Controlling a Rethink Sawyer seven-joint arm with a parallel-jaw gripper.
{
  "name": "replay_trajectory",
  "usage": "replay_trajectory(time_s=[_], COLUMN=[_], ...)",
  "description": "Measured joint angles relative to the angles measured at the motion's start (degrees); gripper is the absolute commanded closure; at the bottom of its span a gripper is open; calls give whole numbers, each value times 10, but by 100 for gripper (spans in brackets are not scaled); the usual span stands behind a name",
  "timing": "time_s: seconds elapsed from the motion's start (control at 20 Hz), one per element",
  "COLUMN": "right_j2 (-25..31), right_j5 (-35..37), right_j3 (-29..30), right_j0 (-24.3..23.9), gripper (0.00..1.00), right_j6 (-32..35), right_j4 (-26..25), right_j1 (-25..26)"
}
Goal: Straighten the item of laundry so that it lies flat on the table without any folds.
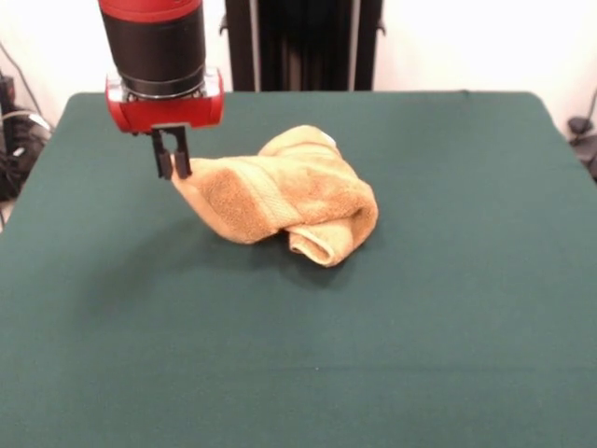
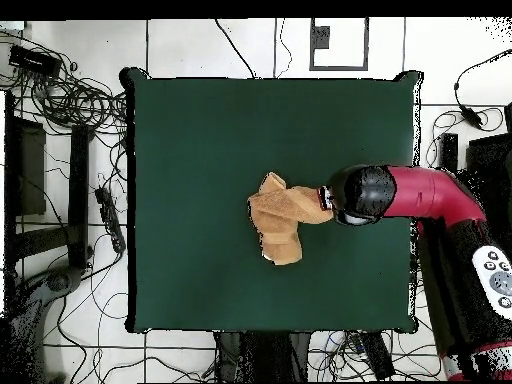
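Reaching down at the left of the front view, the single red and black arm (image 1: 159,56) is cut off by the top edge. Its gripper (image 1: 172,166) has its two dark fingers pinched together on a corner of the towel (image 1: 280,196), lifting that corner well clear of the table (image 1: 373,355). One golden-orange towel lies bunched right of the gripper, near the table's middle, its right end rolled under and folded over itself. A woven band shows across the folds. From overhead, the arm's end covers the gripper and grasped corner.
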Motion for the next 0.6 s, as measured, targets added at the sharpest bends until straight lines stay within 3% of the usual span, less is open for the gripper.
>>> replay_trajectory(time_s=[0.3,0.6], right_j2=[0,-8], right_j5=[-57,-161], right_j3=[44,112], right_j0=[2,42], gripper=[100,100], right_j6=[0,0], right_j4=[13,14], right_j1=[-29,-77])
